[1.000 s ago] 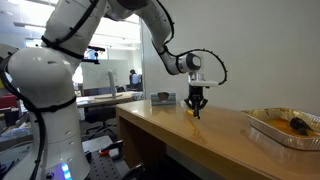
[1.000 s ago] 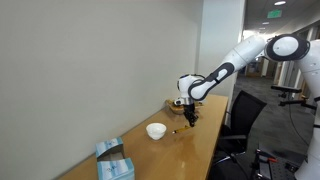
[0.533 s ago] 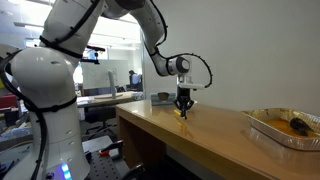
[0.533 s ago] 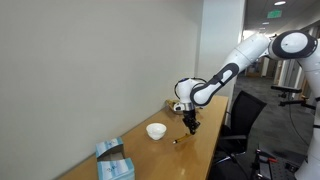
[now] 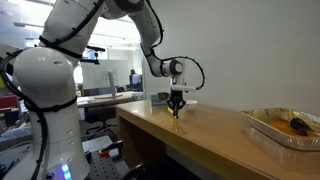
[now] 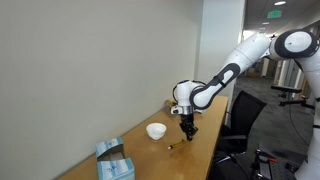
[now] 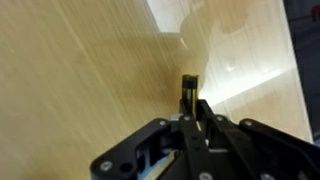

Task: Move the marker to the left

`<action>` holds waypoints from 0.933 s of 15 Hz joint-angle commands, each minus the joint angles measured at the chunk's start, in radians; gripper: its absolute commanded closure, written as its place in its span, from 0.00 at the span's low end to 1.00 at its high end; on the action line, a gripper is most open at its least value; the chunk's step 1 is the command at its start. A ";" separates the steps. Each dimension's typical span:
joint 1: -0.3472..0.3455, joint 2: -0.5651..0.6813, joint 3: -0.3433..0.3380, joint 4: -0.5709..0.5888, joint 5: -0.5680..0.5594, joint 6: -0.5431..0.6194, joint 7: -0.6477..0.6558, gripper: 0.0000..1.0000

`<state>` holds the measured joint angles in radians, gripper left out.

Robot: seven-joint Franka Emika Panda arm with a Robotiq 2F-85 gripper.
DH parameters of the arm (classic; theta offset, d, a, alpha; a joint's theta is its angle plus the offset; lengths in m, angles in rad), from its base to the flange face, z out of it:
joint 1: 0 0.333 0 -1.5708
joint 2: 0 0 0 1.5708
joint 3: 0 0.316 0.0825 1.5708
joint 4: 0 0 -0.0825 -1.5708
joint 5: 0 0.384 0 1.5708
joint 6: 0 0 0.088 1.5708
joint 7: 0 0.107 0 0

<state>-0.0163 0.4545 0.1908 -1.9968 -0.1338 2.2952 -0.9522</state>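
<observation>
While the fingers (image 7: 205, 124) are pinched shut on the marker (image 7: 188, 88), which pokes out past their tips low over the counter (image 5: 222, 136), I'd hold the grip firm, carry it level leftward, and set it down before releasing so it can't roll.

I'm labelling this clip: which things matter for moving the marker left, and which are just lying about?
In the job:
marker
gripper, shut on it

Lying about:
foil tray
white bowl
blue packet
</observation>
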 commanded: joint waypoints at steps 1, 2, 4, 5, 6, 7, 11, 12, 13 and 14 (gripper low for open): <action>0.023 -0.016 -0.008 -0.052 -0.039 0.068 0.017 0.97; 0.028 -0.016 -0.009 -0.060 -0.050 0.078 0.019 0.97; 0.037 -0.016 -0.010 -0.073 -0.082 0.095 0.011 0.97; 0.039 -0.021 -0.008 -0.080 -0.107 0.097 -0.011 0.97; 0.043 -0.026 -0.009 -0.088 -0.132 0.102 -0.023 0.97; 0.048 -0.032 -0.012 -0.097 -0.169 0.112 -0.036 0.97; 0.053 -0.049 -0.009 -0.130 -0.250 0.140 -0.065 0.97; 0.053 -0.054 -0.009 -0.138 -0.262 0.147 -0.067 0.97; 0.052 -0.054 -0.010 -0.143 -0.270 0.153 -0.075 0.97; 0.052 -0.057 -0.008 -0.145 -0.272 0.153 -0.073 0.97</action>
<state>0.0321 0.4224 0.1913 -2.0977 -0.3803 2.4085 -0.9997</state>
